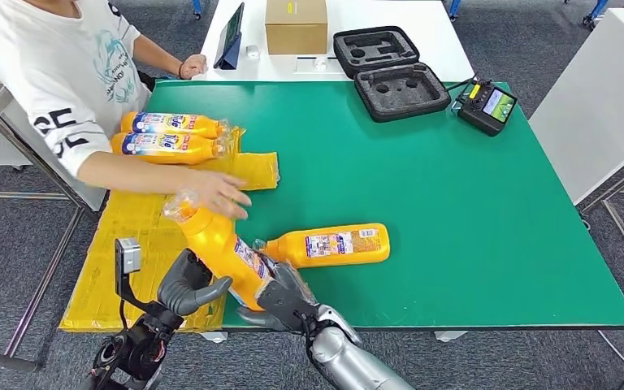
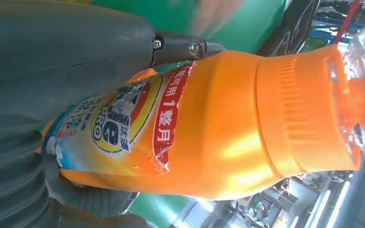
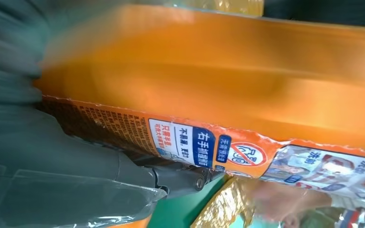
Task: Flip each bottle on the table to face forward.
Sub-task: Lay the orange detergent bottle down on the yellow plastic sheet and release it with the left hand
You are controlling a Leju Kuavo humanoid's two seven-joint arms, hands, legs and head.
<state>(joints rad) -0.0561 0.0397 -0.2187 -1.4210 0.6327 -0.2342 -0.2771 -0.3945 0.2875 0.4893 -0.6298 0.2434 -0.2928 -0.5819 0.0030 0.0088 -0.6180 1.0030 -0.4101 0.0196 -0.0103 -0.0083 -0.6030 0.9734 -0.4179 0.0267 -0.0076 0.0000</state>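
Observation:
An orange bottle point(image 1: 215, 244) with a clear cap is tilted up near the table's front edge, held in my right hand only. My left hand point(image 1: 188, 282) is open beside it and my right hand point(image 1: 286, 294) grips its base end. The left wrist view shows the bottle's point(image 2: 218, 128) front label and my thumb over it. Its back label point(image 3: 195, 142) faces the right wrist camera. A second orange bottle point(image 1: 333, 244) lies on its side on the green table point(image 1: 455, 211), back label up. Two more bottles point(image 1: 171, 136) lie at the far left, front labels up.
A person stands at the left with a hand point(image 1: 215, 193) near the held bottle's cap. Yellow wrapping point(image 1: 122, 244) covers the table's left edge. At the back are a black foam case point(image 1: 390, 73), a controller point(image 1: 487, 106), a cardboard box point(image 1: 296, 24) and a tablet point(image 1: 231, 36).

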